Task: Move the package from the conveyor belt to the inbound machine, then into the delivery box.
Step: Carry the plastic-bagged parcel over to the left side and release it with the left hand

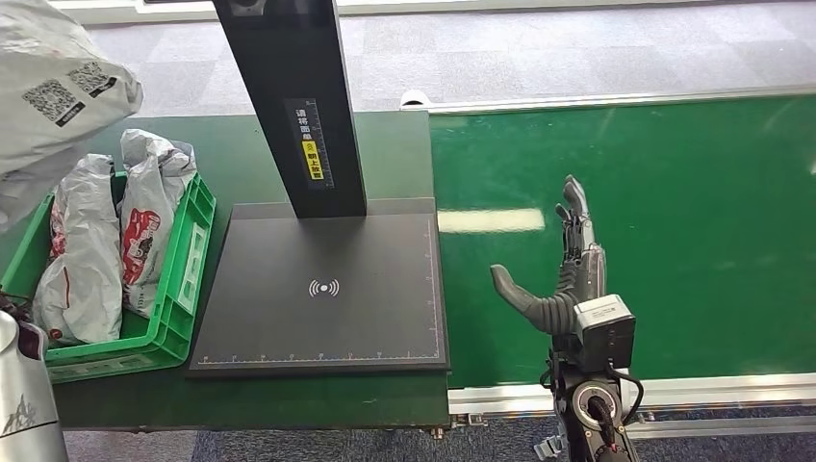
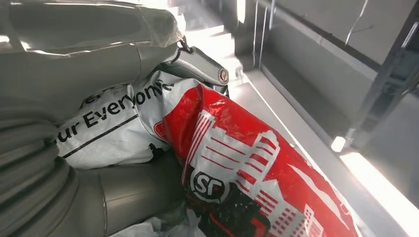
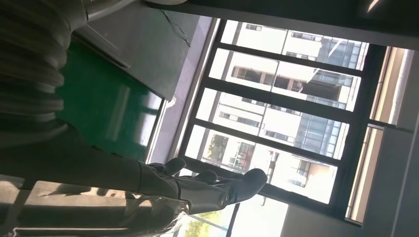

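The left hand (image 2: 89, 74) wraps its fingers (image 2: 197, 61) around a grey and red SF package (image 2: 237, 163), held up high over the green delivery box (image 1: 188, 260), which has two parcels (image 1: 106, 241) in it. It should come lower before letting go. The right hand (image 1: 568, 269) waits, spread and holding nothing, above the conveyor belt (image 1: 693, 221).

A grey carpeted floor (image 1: 577, 53) runs beyond the dark green tabletop (image 1: 395, 154). Tall windows (image 3: 281, 113) with dark frames look out on pale multi-storey buildings (image 3: 296, 59) in bright daylight. Ceiling light glares off glossy surfaces, and a bright strip light (image 2: 380, 190) glows along a grey wall.
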{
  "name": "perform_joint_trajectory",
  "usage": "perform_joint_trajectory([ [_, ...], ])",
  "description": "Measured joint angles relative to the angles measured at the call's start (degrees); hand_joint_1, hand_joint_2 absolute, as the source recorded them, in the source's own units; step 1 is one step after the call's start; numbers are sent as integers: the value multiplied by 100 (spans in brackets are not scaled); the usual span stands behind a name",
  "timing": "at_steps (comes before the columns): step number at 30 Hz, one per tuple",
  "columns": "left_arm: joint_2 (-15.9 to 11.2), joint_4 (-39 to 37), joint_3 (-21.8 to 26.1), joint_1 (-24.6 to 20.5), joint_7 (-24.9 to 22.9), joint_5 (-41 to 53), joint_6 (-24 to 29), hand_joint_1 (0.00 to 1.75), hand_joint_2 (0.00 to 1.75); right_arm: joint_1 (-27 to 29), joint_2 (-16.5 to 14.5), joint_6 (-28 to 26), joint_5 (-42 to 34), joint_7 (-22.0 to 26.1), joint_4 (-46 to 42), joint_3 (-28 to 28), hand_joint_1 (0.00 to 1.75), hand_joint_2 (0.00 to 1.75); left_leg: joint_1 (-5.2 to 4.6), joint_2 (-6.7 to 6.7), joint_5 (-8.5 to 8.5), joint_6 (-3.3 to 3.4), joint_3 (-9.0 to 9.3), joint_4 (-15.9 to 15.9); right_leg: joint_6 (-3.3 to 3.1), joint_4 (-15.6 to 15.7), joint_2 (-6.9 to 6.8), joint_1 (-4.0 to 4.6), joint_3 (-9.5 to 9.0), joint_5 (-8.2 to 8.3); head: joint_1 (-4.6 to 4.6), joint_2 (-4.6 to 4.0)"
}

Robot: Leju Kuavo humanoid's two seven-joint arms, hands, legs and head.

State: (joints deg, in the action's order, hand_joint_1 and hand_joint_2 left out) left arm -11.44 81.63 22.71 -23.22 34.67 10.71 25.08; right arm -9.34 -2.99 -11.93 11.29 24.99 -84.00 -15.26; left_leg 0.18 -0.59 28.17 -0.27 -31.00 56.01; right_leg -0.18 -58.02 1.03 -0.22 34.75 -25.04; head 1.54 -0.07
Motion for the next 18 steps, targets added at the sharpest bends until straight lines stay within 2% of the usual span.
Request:
perform_joint_trajectory([
  [2,-100,-294,-24,-31,-182,417,2,175,175,1,3,-44,-15,21,4,0,0,175,0,-1,0,0,1,0,0,1,0,0,0,0,0,0],
  [7,-188,-1554,-404,-73,-687,1548,-528,175,175,1,34,-129,-26,44,7,2,0,175,-2,-1,0,0,4,0,-1,1,-1,-3,-5,2,-1,0],
  [12,-80,-2642,-759,-7,-593,1766,-621,175,175,1,54,-160,-28,38,4,4,0,175,-3,2,0,0,3,1,-2,1,3,-5,-1,4,-2,0],
  [18,-67,-3107,-882,-1,-570,1769,-621,175,175,1,68,-164,-28,38,3,5,0,175,-2,-1,2,-1,-4,1,-3,1,2,-4,5,3,0,0],
])
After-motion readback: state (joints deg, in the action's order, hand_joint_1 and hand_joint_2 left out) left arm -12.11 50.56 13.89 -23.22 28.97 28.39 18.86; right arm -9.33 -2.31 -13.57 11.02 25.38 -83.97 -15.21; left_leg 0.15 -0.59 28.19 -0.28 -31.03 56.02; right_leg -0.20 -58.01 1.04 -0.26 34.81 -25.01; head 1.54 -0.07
